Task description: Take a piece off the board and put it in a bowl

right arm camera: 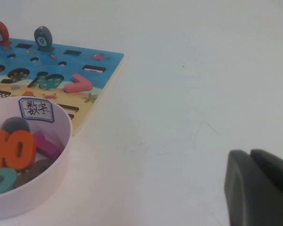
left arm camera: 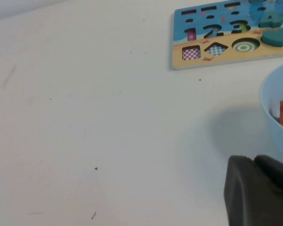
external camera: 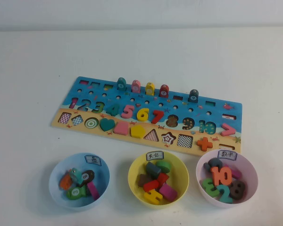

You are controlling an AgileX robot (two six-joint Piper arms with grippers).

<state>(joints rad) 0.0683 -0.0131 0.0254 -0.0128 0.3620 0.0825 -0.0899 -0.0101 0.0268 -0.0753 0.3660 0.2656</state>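
Note:
The teal "4" (external camera: 113,109) sits in its slot in the number row of the board (external camera: 217,104), between the empty "3" slot and the pink "5". It also shows in the left wrist view (left arm camera: 271,19). The pink-lilac bowl (external camera: 252,165) with its white label (right arm camera: 35,109) stands in front of the board's right end and holds several pieces. My left gripper (left arm camera: 254,161) is shut and empty, low over the table left of the light blue bowl (left arm camera: 270,106). My right gripper (right arm camera: 250,153) is shut and empty, right of the pink bowl (right arm camera: 61,136). Neither gripper shows in the high view.
The light blue bowl (external camera: 54,181) and the yellow bowl (external camera: 132,176) stand in a row with the pink one, each holding several pieces. Fish pegs (external camera: 136,86) stand upright along the board's far edge. White table lies all around.

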